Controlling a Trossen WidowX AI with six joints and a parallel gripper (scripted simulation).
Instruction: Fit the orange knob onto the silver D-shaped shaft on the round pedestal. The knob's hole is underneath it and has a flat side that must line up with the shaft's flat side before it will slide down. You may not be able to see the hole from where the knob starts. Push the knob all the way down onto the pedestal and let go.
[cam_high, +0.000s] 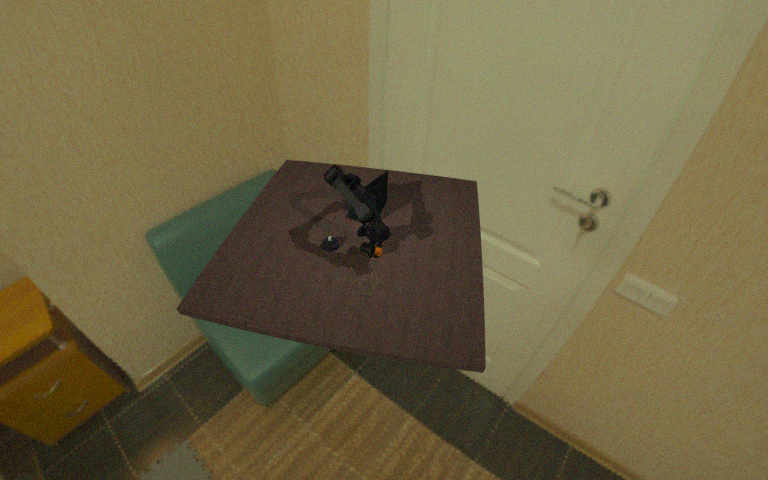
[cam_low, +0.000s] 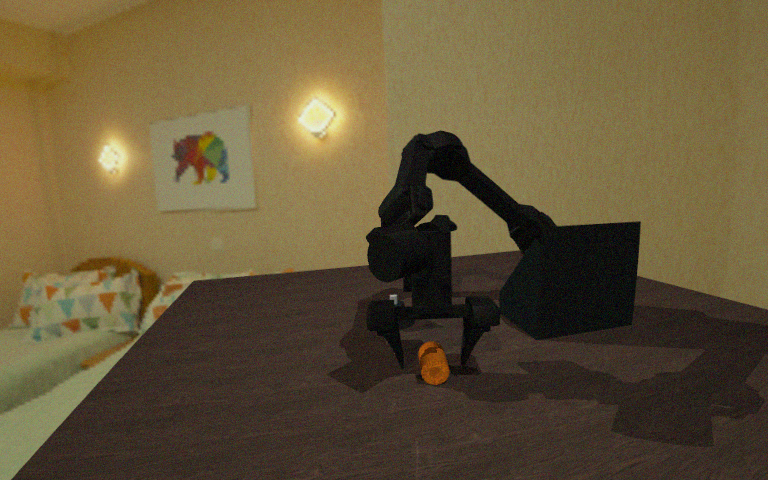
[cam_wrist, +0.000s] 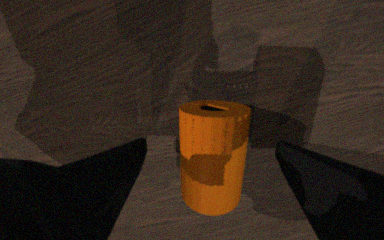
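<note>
While its end effector (cam_high: 373, 252) (cam_low: 433, 365) (cam_wrist: 210, 146) hangs spread wide over the worktop (cam_high: 339, 294) (cam_low: 271, 396) (cam_wrist: 160, 200), the orange knob (cam_high: 378, 251) (cam_low: 434, 365) (cam_wrist: 213, 160) lies on its side between the fingertips, touching neither, its hole visible.

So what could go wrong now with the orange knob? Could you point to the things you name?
The orange knob (cam_high: 378, 251) (cam_low: 434, 365) (cam_wrist: 212, 160) lies on its round side, so it might roll if a finger bumps it. The gripper (cam_high: 370, 250) (cam_low: 433, 365) (cam_wrist: 210, 146) is open around it and could close crookedly. The knob's hole faces sideways, so if the robot doesn't tip it hole-down, it probably won't slide onto the silver shaft (cam_high: 329, 238) (cam_low: 393, 298).
</note>
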